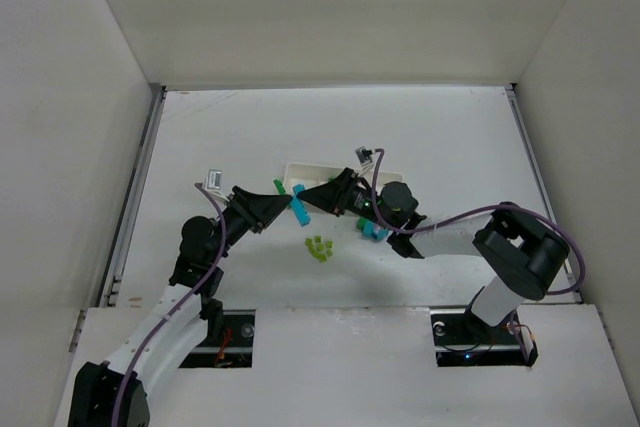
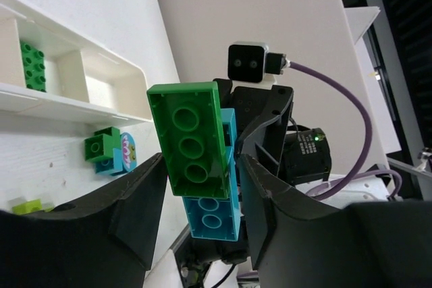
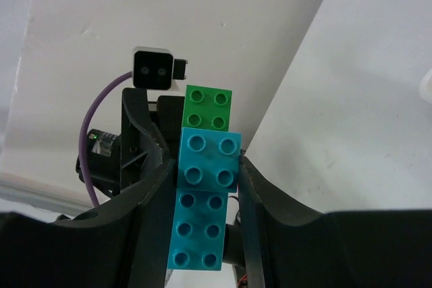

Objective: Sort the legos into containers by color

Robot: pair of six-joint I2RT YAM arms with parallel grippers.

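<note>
Green brick (image 2: 189,136) joined to cyan brick (image 3: 202,227), between both tools at centre of the top view, held above the white tray's left front corner. Right tool (image 3: 207,166) pinching the cyan brick. Left tool (image 2: 202,166) flanking the pair; whether clamped, cannot tell. Pale yellow-green bricks (image 1: 318,247) loose on counter (image 1: 450,147), lower centre. Second green piece (image 2: 32,65) in a tray compartment
</note>
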